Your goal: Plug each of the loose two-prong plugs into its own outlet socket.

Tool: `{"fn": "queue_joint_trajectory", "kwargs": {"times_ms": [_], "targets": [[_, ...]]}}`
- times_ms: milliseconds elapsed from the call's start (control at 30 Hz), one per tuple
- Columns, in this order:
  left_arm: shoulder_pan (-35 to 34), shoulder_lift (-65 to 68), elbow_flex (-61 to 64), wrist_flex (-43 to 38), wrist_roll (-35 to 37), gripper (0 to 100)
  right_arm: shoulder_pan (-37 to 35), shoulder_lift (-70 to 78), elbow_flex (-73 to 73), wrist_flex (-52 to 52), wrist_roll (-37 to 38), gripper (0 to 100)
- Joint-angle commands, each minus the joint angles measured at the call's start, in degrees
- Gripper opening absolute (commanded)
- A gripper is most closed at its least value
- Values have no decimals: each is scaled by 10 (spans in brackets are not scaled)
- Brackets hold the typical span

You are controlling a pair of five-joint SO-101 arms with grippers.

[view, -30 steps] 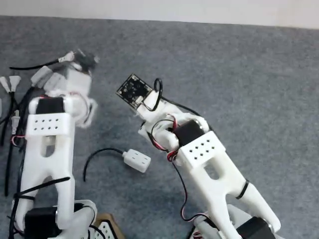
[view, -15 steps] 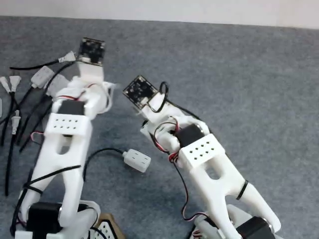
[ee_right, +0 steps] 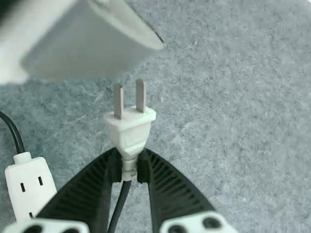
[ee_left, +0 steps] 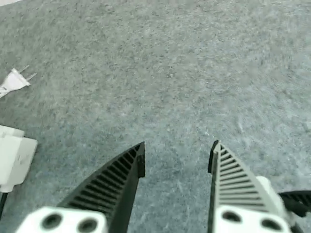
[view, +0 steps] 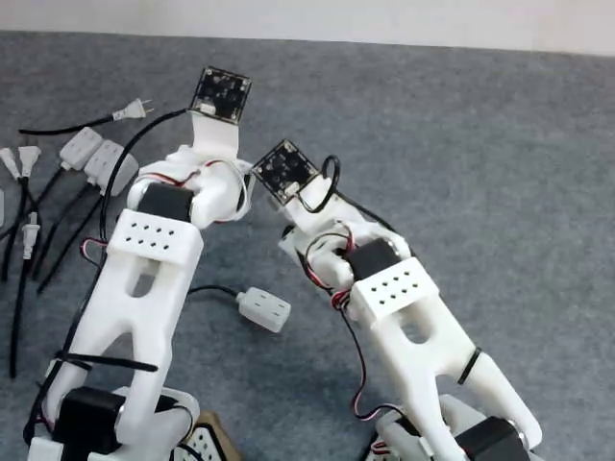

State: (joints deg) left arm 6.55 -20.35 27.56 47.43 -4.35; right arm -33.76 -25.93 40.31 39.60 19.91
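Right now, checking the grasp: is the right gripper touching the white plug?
Touching. The right wrist view shows the right gripper pinching the white plug at its neck.

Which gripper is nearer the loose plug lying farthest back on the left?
Left. The left gripper hangs open above the mat, the loose plug off to its side. The right gripper, shut on a second plug, is farther off, toward the mat's middle.

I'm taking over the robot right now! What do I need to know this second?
Left end effector: open and empty, over the grey mat.
Right end effector: shut on a white two-prong plug, prongs pointing away.
Outlet socket: on the mat between the arms, slots empty.
A loose plug and spare sockets lie beside the left arm.
Done: one plug picked up.
Left: push each plug into a socket.
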Motion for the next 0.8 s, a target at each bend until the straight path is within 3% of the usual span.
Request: {"fn": "queue_joint_trajectory", "kwargs": {"times_ms": [0, 267, 467, 767], "targets": [[13, -3, -26, 4, 7, 231, -7, -2, -6, -14, -9, 8], [53, -3, -27, 20, 29, 231, -7, -4, -1, -50, -51, 8], [54, -3, -27, 20, 32, 231, -4, -2, 26, -92, -84, 8], [26, -3, 26, 9, 27, 231, 22, -8, 4, -58, -98, 8]]}}
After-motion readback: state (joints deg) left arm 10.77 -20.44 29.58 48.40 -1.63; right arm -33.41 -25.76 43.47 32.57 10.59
